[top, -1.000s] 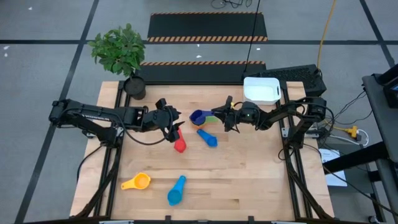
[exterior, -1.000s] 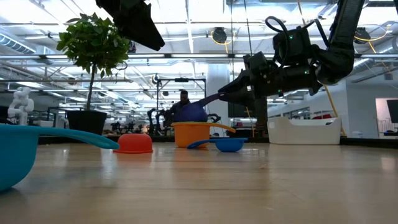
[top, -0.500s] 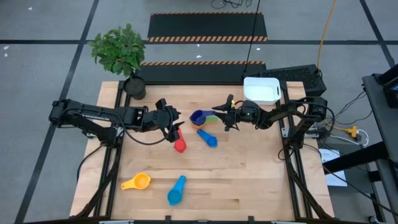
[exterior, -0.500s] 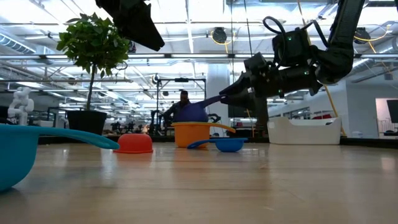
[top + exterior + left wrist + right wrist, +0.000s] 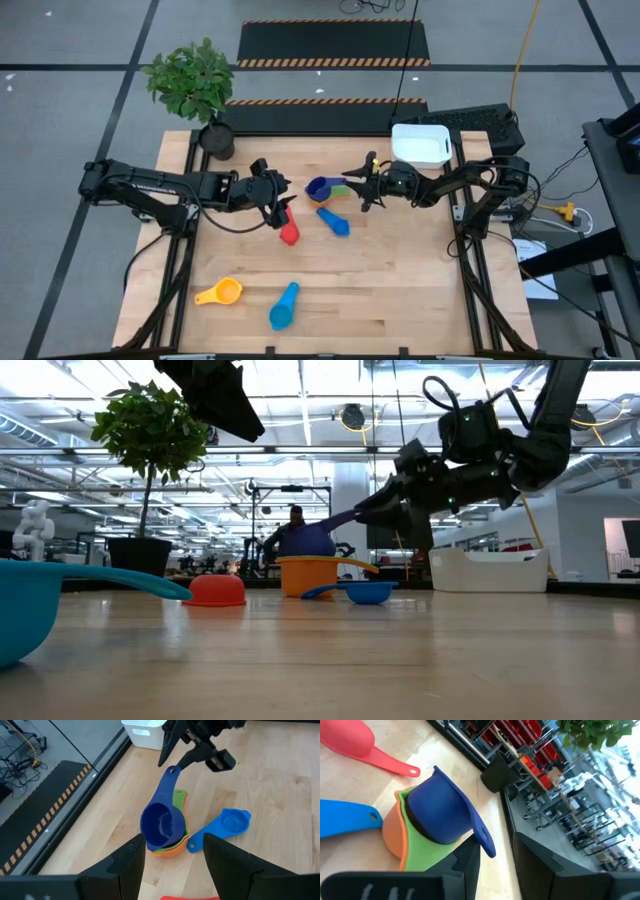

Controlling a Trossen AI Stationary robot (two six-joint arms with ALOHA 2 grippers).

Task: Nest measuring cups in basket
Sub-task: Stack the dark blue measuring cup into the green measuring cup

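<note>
— Fingers on the right gripper (image 5: 358, 184) are parted, one on each side of the dark blue cup's (image 5: 320, 188) handle tip, not clamped on it. Left gripper (image 5: 281, 207) has its fingers spread too, hovering well above the red cup's handle.

— Count the cups for me.

— Seven. Dark blue sits inside a green-looking cup (image 5: 179, 800), which sits inside the orange cup (image 5: 169, 850): a stack of three near the table's middle. Beside that stack lies a medium blue cup (image 5: 334, 222), its handle tip touching the stack in the overhead view. Red lies just left of it, mouth down. Toward the near edge, a yellow cup (image 5: 221, 292) and a light blue cup (image 5: 284, 306), well apart from the rest.

— And the basket?

— One white basket (image 5: 420, 145), at the far right corner of the table (image 5: 400, 280), nothing visible inside it. All seven cups lie outside.

— Anything else around?

— One potted plant (image 5: 195, 85) at the far left corner, and a dark keyboard (image 5: 480, 120) behind the basket. The right arm stretches between the stack and the basket.
</note>
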